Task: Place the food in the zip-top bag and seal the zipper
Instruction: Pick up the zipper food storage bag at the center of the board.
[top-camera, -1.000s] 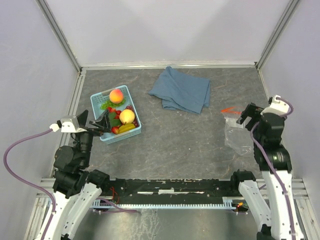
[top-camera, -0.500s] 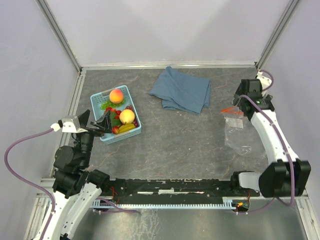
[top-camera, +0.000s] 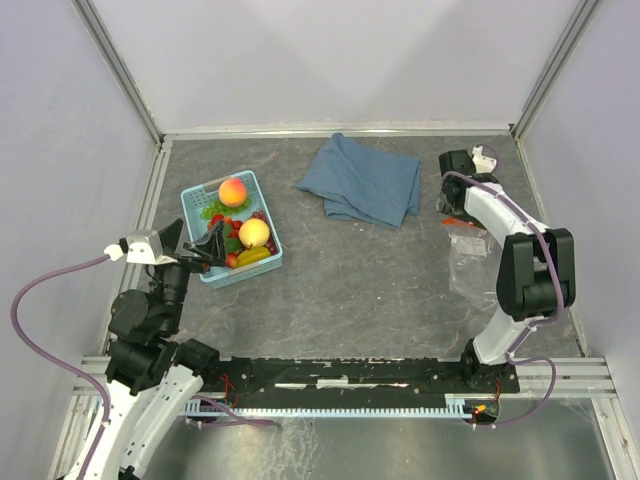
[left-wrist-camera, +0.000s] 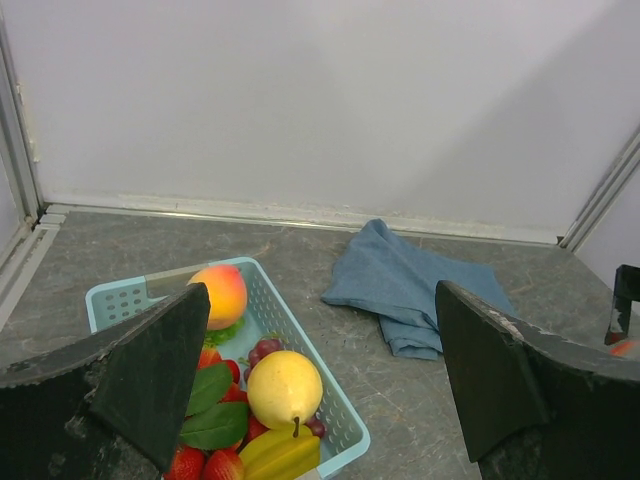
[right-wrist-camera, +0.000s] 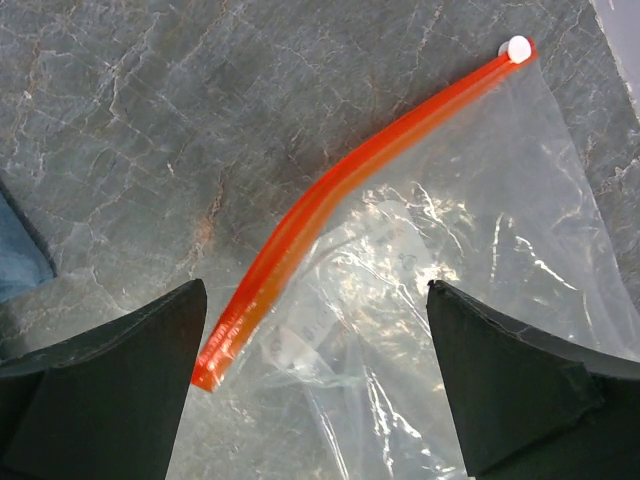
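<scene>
The food (top-camera: 243, 235) lies in a light blue basket (top-camera: 196, 192) at the left: a peach, a pear, a banana, strawberries, grapes and leaves. My left gripper (top-camera: 207, 244) stands open just near of the basket. In the left wrist view its jaws (left-wrist-camera: 320, 330) frame a yellow pear (left-wrist-camera: 285, 388) without touching it. The clear zip-top bag (top-camera: 478, 268) lies flat at the right. My right gripper (top-camera: 449, 203) hovers open over the bag's far left corner. In the right wrist view the orange zipper (right-wrist-camera: 340, 190) runs diagonally between the spread fingers (right-wrist-camera: 110, 370), with its white slider (right-wrist-camera: 517, 47) at the far end.
A folded blue cloth (top-camera: 362, 180) lies at the back middle, between the basket and the bag. Grey walls and metal rails (top-camera: 155, 170) close the table on three sides. The right arm's elbow (top-camera: 530, 262) stands over the bag's near right side.
The right arm has swung from the bag's right side out toward the back and left, so its gripper now points down at the zipper's end. The left arm has stayed still.
</scene>
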